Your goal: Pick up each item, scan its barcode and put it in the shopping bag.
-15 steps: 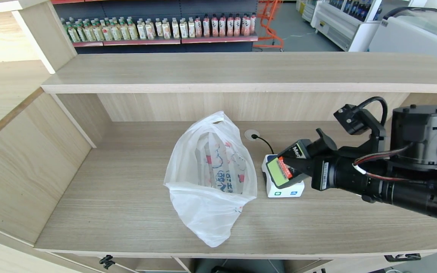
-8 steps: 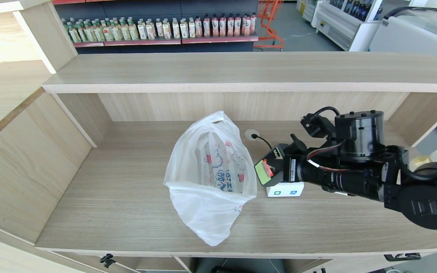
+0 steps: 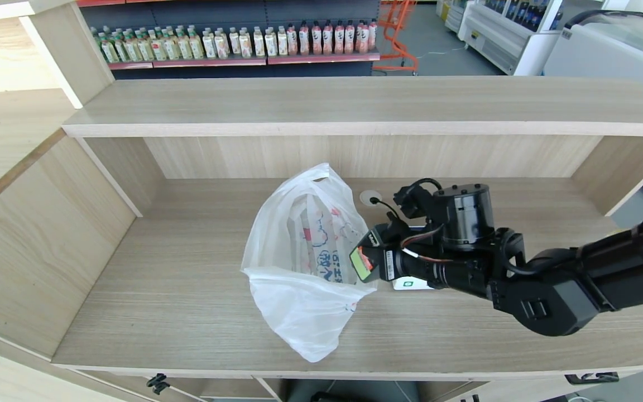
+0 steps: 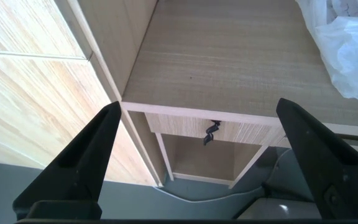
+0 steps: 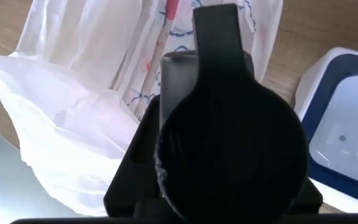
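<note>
The right gripper [image 3: 370,254] is clamped on a small pack [image 3: 359,264] with a green and red label. It holds the pack off the counter [image 3: 187,301], right against the bag's [image 3: 305,279] right side, about halfway between the counter's front and back edges. The bag, thin white plastic, lies in the middle of the counter with its mouth open upward, one side toward the back wall and the other draped toward the front edge. Its own red and blue print shows inside the open mouth.

Just right of the bag sits the white and blue scanner [image 3: 409,284], mostly covered by the right arm passing over it (only its front face peeks out). Its black cable [image 3: 389,209] runs back to a round grommet [image 3: 367,196] near the back wall.

The left gripper [image 4: 197,112] hangs off the counter's front left, its fingers [image 4: 79,162] spread wide apart with nothing between them. Below them is the front edge, and a small black latch [image 4: 211,131] sits under it.

A raised ledge [image 3: 355,106] closes off the counter's far side. Beyond it stand rows of bottles [image 3: 232,42] on a store shelf, with freezers [image 3: 522,33] off to the right.
</note>
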### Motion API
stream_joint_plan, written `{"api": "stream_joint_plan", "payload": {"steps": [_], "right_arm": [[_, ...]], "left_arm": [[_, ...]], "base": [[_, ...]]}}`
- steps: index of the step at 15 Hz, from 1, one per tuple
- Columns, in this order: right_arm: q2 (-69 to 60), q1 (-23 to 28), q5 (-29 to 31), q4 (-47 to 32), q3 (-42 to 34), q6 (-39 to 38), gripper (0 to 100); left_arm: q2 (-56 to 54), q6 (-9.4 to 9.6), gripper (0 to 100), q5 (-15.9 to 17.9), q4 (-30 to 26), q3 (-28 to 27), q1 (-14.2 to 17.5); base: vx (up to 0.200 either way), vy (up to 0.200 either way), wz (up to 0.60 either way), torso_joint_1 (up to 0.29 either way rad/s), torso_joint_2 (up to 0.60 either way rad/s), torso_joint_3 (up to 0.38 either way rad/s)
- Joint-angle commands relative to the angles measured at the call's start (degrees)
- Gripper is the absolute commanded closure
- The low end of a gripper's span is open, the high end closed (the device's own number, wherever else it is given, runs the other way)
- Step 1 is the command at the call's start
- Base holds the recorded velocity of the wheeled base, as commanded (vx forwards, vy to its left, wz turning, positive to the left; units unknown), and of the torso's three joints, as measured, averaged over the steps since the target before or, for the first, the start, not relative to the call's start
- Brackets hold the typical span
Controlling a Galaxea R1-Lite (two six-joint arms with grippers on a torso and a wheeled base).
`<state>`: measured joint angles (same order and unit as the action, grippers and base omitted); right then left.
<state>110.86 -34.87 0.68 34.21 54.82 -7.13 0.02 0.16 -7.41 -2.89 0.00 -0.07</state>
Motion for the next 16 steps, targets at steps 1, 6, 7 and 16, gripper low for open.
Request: {"api": "stream_joint_plan", "payload": {"steps": [1, 6, 7, 16], "right_arm": [[5.1, -1.4, 0.0, 1.8, 2.6, 0.9, 100], [10.5, -2.1, 0.0, 2.9, 7.3, 4.8, 100], [11.2, -2.1, 0.0, 2.9, 7.6, 5.4, 100], [7.6, -1.2, -4.5, 1.3, 9.2, 1.7, 0]], "left_arm": [[0.0, 0.02, 0, 0.0, 0.0, 0.0, 0.0], [0.0, 0.02, 0, 0.0, 0.0, 0.0, 0.0], [0.0, 0.02, 0, 0.0, 0.0, 0.0, 0.0], [0.0, 0.02, 0, 0.0, 0.0, 0.0, 0.0]], "base": [[0.0, 0.0, 0.0, 0.0, 0.0, 0.0], [0.0, 0.0, 0.0, 0.0, 0.0, 0.0], [0.0, 0.0, 0.0, 0.0, 0.0, 0.0], [0.0, 0.0, 0.0, 0.0, 0.0, 0.0]]}}
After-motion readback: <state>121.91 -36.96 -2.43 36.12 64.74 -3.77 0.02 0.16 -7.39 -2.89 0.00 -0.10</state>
